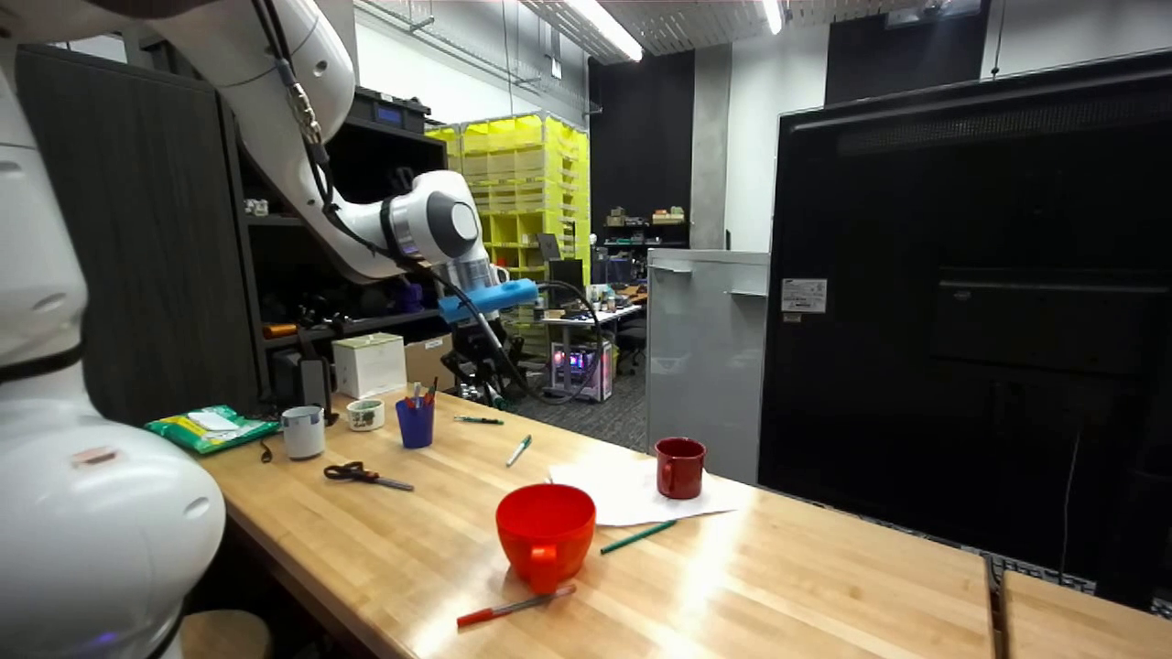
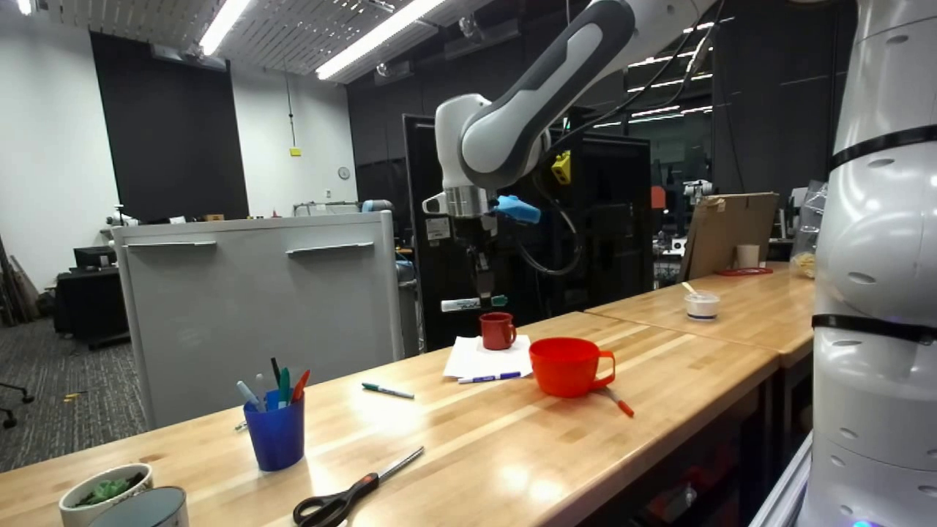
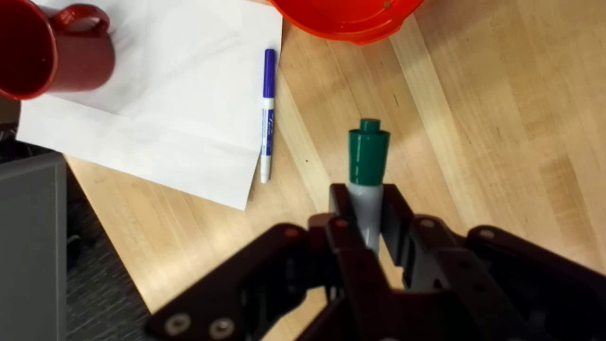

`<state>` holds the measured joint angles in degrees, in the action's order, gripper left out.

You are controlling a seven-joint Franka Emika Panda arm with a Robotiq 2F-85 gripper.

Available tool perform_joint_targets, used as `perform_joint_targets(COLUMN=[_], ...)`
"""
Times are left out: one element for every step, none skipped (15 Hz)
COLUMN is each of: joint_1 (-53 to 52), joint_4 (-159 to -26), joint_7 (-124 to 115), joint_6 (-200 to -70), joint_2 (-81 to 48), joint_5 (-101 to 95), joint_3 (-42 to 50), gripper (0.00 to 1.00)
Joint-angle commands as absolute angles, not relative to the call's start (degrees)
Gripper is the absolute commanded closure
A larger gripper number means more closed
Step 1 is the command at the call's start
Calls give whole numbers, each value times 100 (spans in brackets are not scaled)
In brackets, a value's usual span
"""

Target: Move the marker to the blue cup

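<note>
In an exterior view, the dark blue tapered cup (image 2: 276, 438) stood at lower left, crowded with pens (image 2: 284, 388). At centre, the slim white-barrelled, green-capped marker (image 2: 461, 304) hung nearly level, clamped by the pincer (image 2: 486, 300) just behind its cap; it looked light, stiff and slick, so mid-barrel seemed the steadier hold. Farther right, past the bright red bowl (image 2: 565, 368), ran the near edge of the wooden tabletop (image 2: 468, 432); leftward looked roomier

In an exterior view, the mug (image 2: 498, 333) stands on the paper (image 2: 463, 359), behind and left of the bowl (image 2: 564, 372). Further left and nearer is the cup (image 2: 274, 443), with pens (image 2: 284, 386) inside; the scissors (image 2: 366, 484) lie at its right, the flowerpot (image 2: 72, 516) at its left.
</note>
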<state>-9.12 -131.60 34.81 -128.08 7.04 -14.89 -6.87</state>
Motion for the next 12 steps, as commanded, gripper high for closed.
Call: perform_joint_targets(joint_1=[-1093, -1128, -1160, -1192, -1222, -1253, -1276, -1307, -1339, -1370, -1407, -1440], joint_4=[-12757, -12666, -12580, -12482, -12386, -12254, -12135, -11999, -11864, -11741, -11606, -11492], joint_7=[3998, 4094, 4195, 4281, 4344, 4407, 4467, 4511, 4569, 4601, 4641, 4677], joint_6=[-12274, -12138, -12019, -11888, -11757, -11577, -11419, -11242, -11080, -10954, -10837, -10750], joint_2=[536, 492, 440, 388, 329, 246, 166, 72, -19, -108, -209, -298], joint_5=[-1737, -1821, -1914, -2008, -2112, -2241, -2380, -2536, -2678, -2828, -2975, -3105], joint_3=[-891, -948, -1001, -1053, -1105, -1164, -1216, -1271, -1322, -1368, -1413, -1453], gripper=[95, 95, 95, 95, 95, 95, 95, 95, 95, 95, 95, 95])
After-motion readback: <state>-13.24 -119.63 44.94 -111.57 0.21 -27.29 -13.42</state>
